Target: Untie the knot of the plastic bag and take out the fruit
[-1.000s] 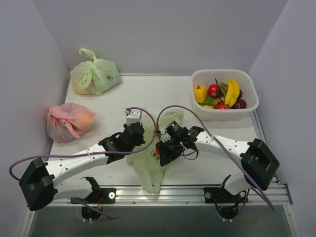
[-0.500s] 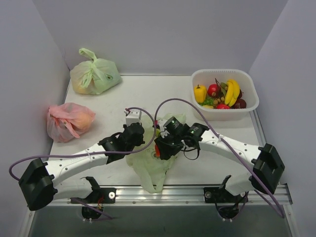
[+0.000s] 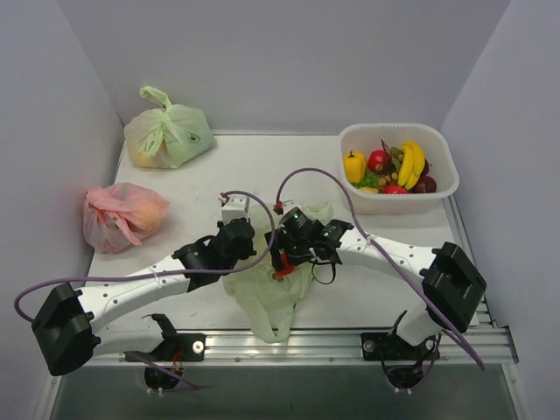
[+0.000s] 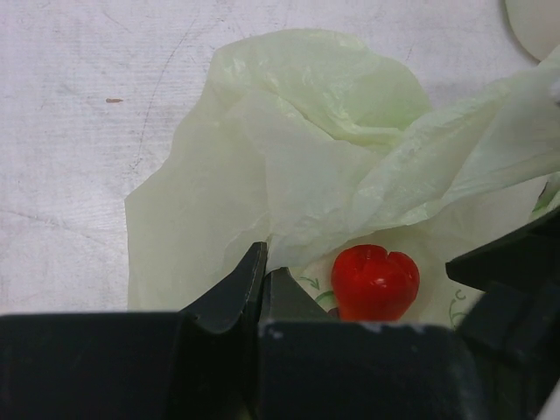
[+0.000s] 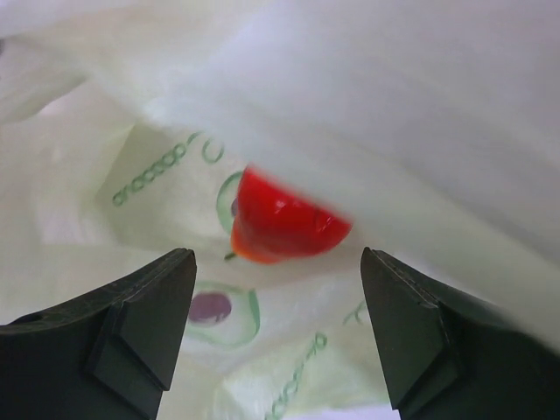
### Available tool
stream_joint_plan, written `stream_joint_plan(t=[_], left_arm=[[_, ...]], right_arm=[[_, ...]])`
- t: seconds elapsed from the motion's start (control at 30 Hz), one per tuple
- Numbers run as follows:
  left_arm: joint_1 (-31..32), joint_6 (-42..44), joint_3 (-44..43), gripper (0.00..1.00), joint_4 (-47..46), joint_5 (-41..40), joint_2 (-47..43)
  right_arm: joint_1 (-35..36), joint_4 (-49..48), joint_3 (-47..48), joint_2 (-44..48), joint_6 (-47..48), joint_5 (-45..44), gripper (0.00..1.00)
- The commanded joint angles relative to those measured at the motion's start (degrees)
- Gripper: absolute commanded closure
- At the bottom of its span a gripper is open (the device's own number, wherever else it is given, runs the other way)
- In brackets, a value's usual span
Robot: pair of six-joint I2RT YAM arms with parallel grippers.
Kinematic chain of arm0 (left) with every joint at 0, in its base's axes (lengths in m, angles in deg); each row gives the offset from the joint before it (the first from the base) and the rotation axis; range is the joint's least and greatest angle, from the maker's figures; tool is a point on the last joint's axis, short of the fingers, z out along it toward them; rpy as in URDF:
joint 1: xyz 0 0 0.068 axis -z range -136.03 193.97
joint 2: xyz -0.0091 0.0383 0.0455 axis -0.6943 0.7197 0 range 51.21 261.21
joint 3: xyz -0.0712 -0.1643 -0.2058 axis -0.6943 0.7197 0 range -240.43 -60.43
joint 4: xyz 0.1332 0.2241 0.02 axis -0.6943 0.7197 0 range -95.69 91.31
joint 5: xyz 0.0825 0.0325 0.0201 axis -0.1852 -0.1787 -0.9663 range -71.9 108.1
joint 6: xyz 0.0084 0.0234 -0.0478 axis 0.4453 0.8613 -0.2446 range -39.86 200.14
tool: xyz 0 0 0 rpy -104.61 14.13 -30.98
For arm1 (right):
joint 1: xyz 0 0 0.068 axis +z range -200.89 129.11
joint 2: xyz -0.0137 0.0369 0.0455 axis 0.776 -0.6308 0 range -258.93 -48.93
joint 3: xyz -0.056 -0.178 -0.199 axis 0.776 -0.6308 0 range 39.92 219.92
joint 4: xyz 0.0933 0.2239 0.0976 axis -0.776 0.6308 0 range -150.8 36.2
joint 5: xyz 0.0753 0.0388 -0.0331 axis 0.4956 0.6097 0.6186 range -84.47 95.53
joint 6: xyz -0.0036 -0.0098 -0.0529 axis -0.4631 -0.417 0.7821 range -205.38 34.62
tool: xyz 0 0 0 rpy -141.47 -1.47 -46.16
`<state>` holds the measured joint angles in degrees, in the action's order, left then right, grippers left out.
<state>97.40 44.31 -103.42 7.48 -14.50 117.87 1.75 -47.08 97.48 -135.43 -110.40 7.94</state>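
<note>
I record the plastic bag (image 3: 262,302) on the table (image 3: 262,166), at the middle of the near edge. One small fruit (image 4: 374,280) lies inside its mouth. At the far right, a basket (image 3: 398,201) holds the other fruit (image 3: 411,162). A second bag (image 3: 168,133) is in the far-left corner. A third bag (image 3: 122,214) is nearer, at the left edge.

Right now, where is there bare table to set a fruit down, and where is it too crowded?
Bare table lies back-centre, between the tied green bag and the white basin, down to the arms. Crowded: the near centre, where the left gripper and right gripper meet over the plastic bag.
</note>
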Motion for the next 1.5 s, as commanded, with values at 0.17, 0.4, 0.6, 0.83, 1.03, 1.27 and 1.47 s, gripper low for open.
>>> stream_joint_plan(t=[0.17, 0.4, 0.6, 0.83, 1.03, 1.27, 1.47], left_arm=[[-0.26, -1.43, -0.09, 1.00, -0.07, -0.27, -1.70], [-0.34, -1.08, 0.18, 1.00, 0.10, -1.41, -1.70], [-1.75, 0.15, 0.00, 1.00, -0.34, -1.33, -1.26], [-4.47, 2.26, -0.44, 1.00, -0.60, -0.54, -0.91], [-6.85, 3.49, -0.26, 1.00, -0.60, 1.13, -1.26], [-7.55, 4.72, 0.27, 1.00, -0.43, 3.94, -2.84], [-7.38, 4.63, 1.32, 1.00, 0.46, 7.63, -5.04]], right_arm=[[-0.08, -10.02, -1.66, -7.54, -6.45, -9.62, 0.23], [-0.08, -11.34, -2.10, -7.99, -5.40, -6.29, 0.54], [-0.26, -10.82, -4.21, 0.44, -1.54, -4.35, 0.89], [-2.01, -8.88, -3.34, 12.29, 4.61, 2.75, 0.91], [-9.65, -7.30, 2.55, 19.95, 9.02, 10.67, 0.89], [-24.06, -6.07, 9.93, 19.53, 14.99, -2.23, 0.82], [-38.39, -8.35, 15.82, 8.47, 8.94, -12.43, 0.81]])
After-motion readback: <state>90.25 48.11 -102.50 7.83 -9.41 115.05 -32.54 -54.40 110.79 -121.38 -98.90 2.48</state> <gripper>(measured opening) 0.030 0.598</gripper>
